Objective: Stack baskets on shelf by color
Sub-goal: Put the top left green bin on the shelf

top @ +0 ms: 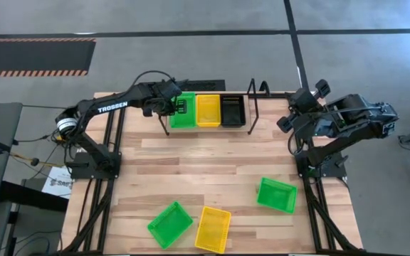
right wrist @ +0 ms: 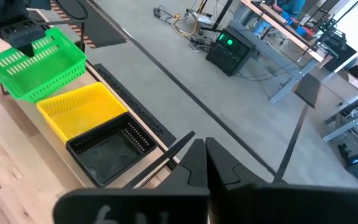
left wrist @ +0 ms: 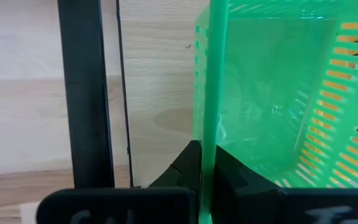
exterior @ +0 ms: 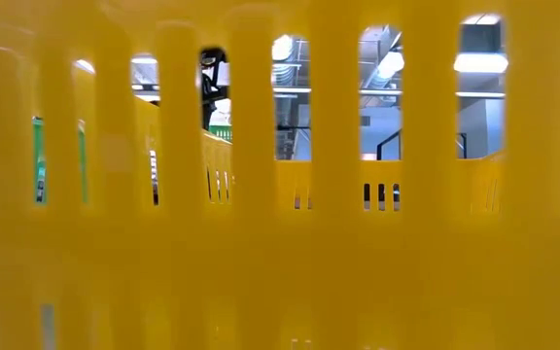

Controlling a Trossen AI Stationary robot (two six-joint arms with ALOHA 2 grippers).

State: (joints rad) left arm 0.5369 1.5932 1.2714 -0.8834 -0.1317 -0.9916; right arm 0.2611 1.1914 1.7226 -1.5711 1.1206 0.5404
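Low view is almost fully blocked: a yellow basket [exterior: 280,243] sits right against the lens, so only slivers of ceiling lights and ducting show through its slots.

Left gripper [top: 175,107] is at the far edge of the surface [top: 212,160], over the shelf's [top: 212,121] left end. Jaws shut on the rim of a green basket [left wrist: 272,93], which is tilted in the left wrist view; a black shelf upright stands just beside it. Whether this basket touches the shelf can't be told.

On the shelf, in a row just beside it: a yellow shelf basket [top: 208,110] and a black basket [top: 232,110]. How many are stacked in each pile can't be made out.

Right gripper [top: 285,122] hangs off the shelf's right end, jaws shut, holding nothing.

Near edge of the surface: a loose green basket [top: 169,224] at left, the yellow one just beside it, another green one [top: 276,195] toward the right edge, apart.

Surface is light wood planks. Beyond it: grey floor with dark tape lines, hazard striping at far left, benches and cables in the right wrist view.
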